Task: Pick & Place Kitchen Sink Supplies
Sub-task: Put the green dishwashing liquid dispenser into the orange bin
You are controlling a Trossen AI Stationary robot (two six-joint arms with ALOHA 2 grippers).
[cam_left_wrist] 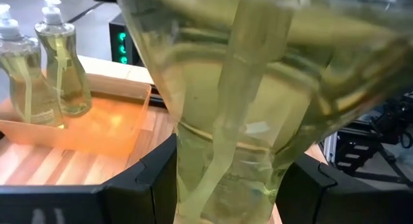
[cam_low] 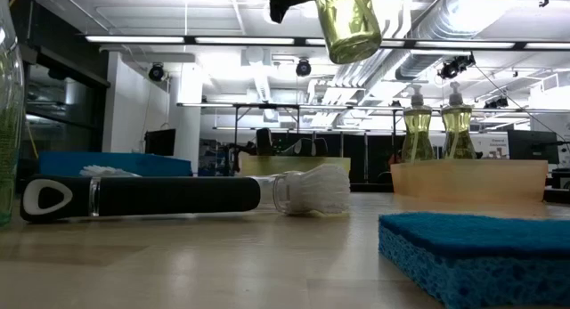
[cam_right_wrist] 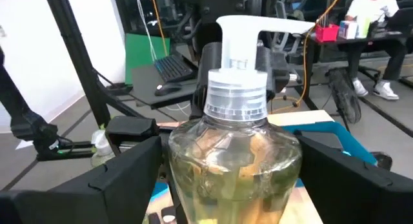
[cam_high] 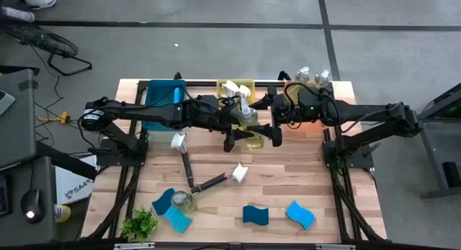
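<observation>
Findings. We observe one clear bottle (cam_low: pixel 352 24) of yellow-green liquid held in the air above the middle of the surface (cam_high: pixel 288 178), towards its far side. Its long axis is close to upright with a slight tilt, base down and pale pump top up.

The left arm reaches in from the left. The left end effector (cam_left_wrist: pixel 226 185) is clamped on the lower body of this bottle. The right arm reaches in from the right. The right end effector (cam_right_wrist: pixel 232 172) sits around the bottle's shoulder, below the pump. We cannot tell whether it grips.

Count of bottles: four. One is held, two stand upright in the tan tray (cam_high: pixel 338 86) at far right, and one (cam_high: pixel 184 202) is at near left.

Count of brushes on the open surface: two. One (cam_high: pixel 184 163) lies near-to-far with its white head at the far end. The other (cam_high: pixel 220 180) lies slanted with its head to the right.

Count of blue sponges: four, in a row along the near edge (cam_high: pixel 162 202) (cam_high: pixel 178 220) (cam_high: pixel 255 215) (cam_high: pixel 300 215).
</observation>
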